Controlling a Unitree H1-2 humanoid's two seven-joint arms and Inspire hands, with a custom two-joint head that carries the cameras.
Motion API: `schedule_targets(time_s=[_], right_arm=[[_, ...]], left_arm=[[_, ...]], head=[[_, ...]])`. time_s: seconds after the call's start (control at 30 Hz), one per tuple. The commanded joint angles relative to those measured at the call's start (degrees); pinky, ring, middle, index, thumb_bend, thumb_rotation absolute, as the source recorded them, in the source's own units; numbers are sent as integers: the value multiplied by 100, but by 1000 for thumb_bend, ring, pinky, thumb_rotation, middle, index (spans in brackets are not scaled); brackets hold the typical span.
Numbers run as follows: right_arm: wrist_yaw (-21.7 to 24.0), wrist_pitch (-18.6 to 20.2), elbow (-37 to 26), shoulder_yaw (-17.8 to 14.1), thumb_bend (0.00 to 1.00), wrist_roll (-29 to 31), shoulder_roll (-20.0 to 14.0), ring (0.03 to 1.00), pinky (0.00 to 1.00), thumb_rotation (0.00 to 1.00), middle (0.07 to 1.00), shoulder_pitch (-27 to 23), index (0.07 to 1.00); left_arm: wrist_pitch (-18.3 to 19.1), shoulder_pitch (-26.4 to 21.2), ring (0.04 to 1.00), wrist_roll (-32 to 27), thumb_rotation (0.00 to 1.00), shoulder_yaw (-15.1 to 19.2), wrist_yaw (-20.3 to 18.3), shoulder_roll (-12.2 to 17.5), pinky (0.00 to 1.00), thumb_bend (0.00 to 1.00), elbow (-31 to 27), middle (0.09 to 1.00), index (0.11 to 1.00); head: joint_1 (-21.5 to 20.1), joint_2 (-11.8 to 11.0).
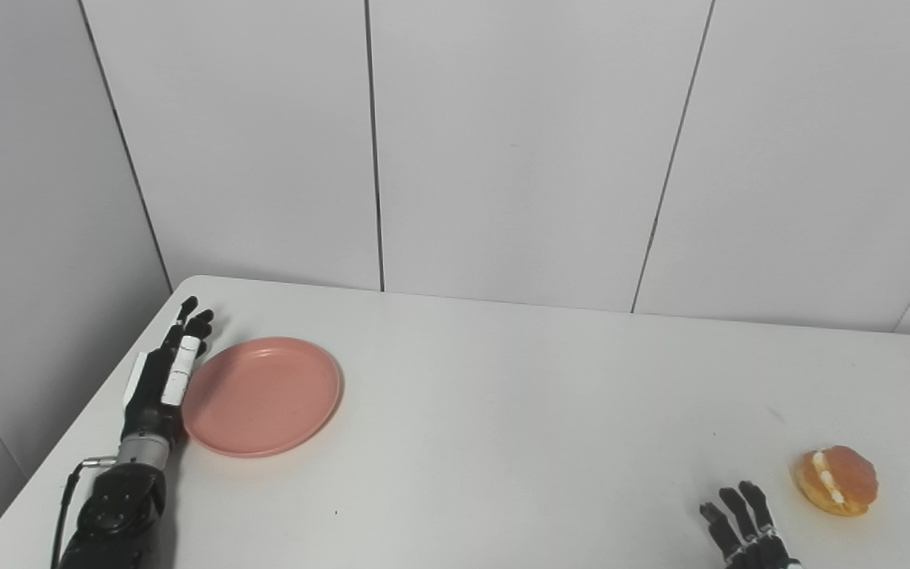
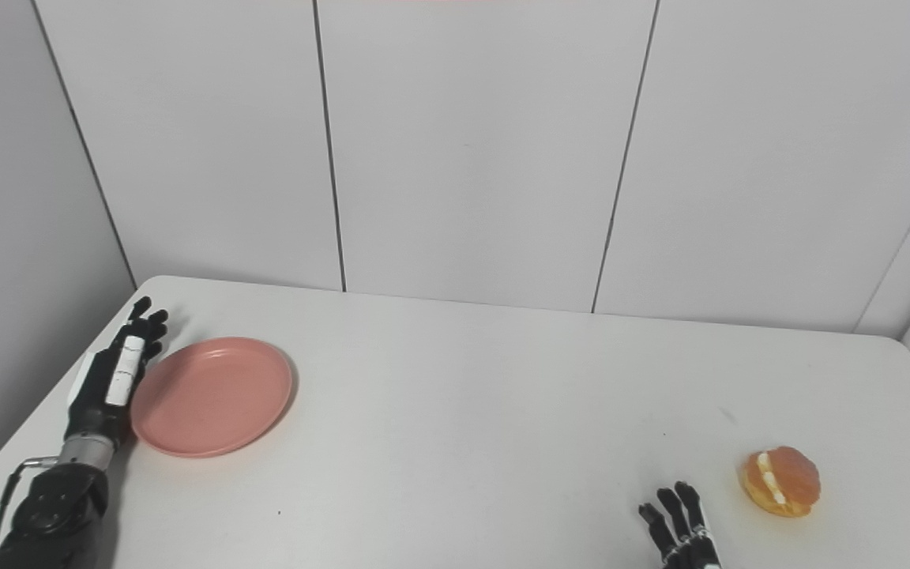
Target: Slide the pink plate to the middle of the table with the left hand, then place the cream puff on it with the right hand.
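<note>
Cut off by the bottom edge, the right robot hand (image 1: pixel 743 523) shows only spread fingers, grasping nothing, near the cream puff (image 1: pixel 836 480), a golden bun split by pale filling. Far left, the left robot hand (image 1: pixel 164 378) lies released, fingers extended against the round pink plate (image 1: pixel 262 395) on the white desk (image 1: pixel 502 411).

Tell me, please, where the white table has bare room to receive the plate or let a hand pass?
The widest bare stretch of the white table lies between the round pink plate and the cream-filled golden puff, back to the wall. Crowded spots: the left edge, where the open left hand flanks the plate, and the near right corner with the open right hand.
</note>
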Motion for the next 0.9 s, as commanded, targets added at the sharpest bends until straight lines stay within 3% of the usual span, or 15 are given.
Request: schedule_targets(time_s=[0.0, 0.27, 0.5, 0.67, 0.87], right_arm=[[-71, 615, 364, -27, 734, -26, -97, 900, 978, 1000, 945, 30, 966], [-109, 635, 342, -1, 744, -67, -88, 891, 966, 1000, 932, 28, 961], [-136, 643, 322, 16, 760, -81, -66, 881, 948, 1000, 909, 38, 950], [-133, 630, 289, 38, 754, -93, -53, 881, 941, 1000, 901, 57, 949], [-147, 632, 300, 63, 747, -123, -40, 882, 935, 1000, 902, 51, 951]], left_arm=[[15, 98, 922, 114, 965, -77, 0, 55, 910, 865, -124, 931, 969], [269, 303, 891, 42, 963, -183, -188, -76, 869, 801, -666, 890, 947], [719, 595, 879, 89, 931, -303, -107, -347, 811, 832, -1370, 880, 928], [962, 631, 884, 160, 936, -404, -76, -539, 809, 867, -1574, 880, 920], [961, 528, 882, 183, 951, -520, -107, -676, 835, 830, -1529, 877, 924]], head=[[0, 17], [-46, 44], [-79, 58], [-117, 82], [-167, 80]])
